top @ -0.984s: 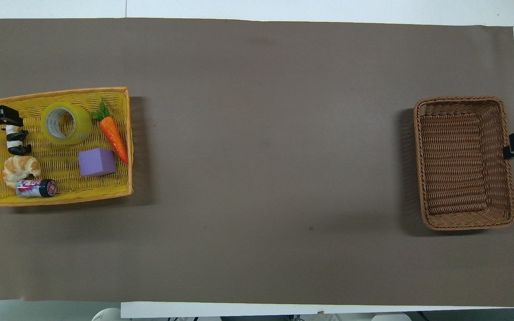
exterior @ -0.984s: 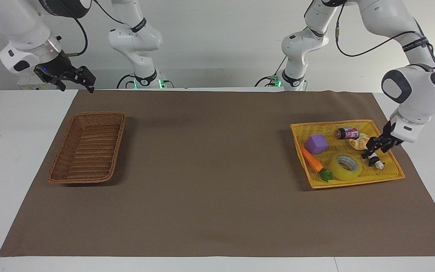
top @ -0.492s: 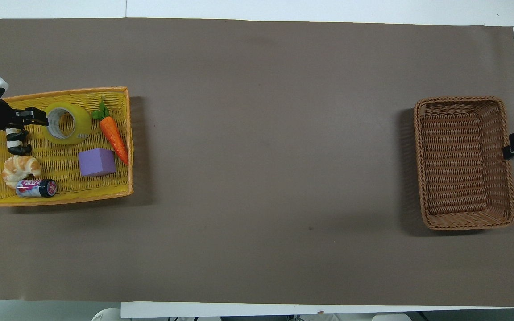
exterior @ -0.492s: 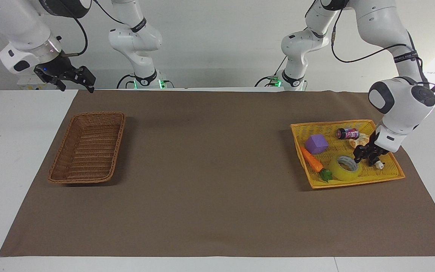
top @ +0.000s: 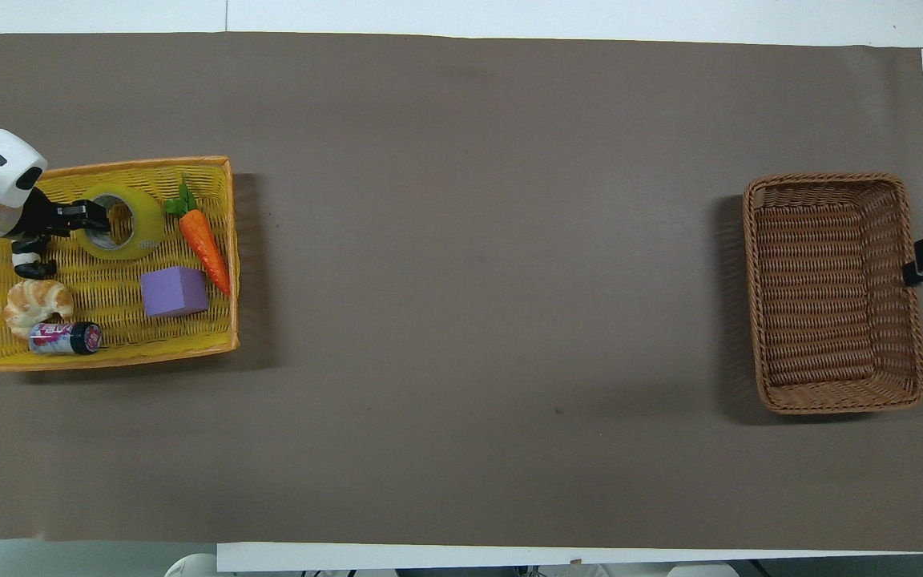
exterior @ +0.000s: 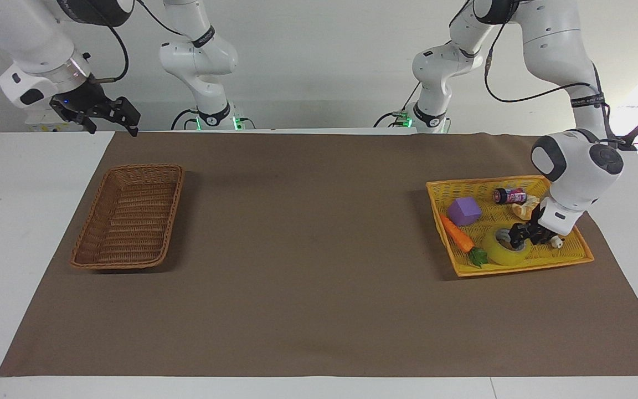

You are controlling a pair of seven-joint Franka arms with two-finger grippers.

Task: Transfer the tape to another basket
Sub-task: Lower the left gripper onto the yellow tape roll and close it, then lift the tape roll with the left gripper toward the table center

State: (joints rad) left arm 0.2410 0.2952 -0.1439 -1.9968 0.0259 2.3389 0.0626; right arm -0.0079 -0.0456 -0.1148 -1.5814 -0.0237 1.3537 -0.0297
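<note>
Left hand [exterior: 520, 235] has come in from the yellow tray's [exterior: 571, 256] edge at its own arm's end, where it was a second ago, and now sits low over the tape [exterior: 504, 249]. Its black fingers [top: 93, 218] stand partly apart, one of them over the roll's grey core and the wall on the hand's side about between them. Whether they already touch the roll cannot be told, and nothing is lifted. The tape has not moved: it lies flat in the tray, hole upward.

Around the hand, the small black-and-white toy [top: 27, 258] lies just beside its wrist, partly hidden by it in the facing view. The croissant [top: 37, 303] and the little can [top: 66, 338] lie in the tray nearer to the robots than the hand. The carrot [top: 203, 241] lies just beside the tape, away from the hand toward the middle of the surface [exterior: 308, 266]. The purple block [exterior: 464, 211] sits near the carrot, nearer to the robots than the tape. None of these has shifted since the earlier frames.

Right hand [exterior: 109, 114] waits, raised above the outer edge of the basket at the right arm's end, fingers spread wide and holding nothing, just as before. The basket [exterior: 129, 218] lies below it, well apart from the left hand and the tray, with nothing in it.
</note>
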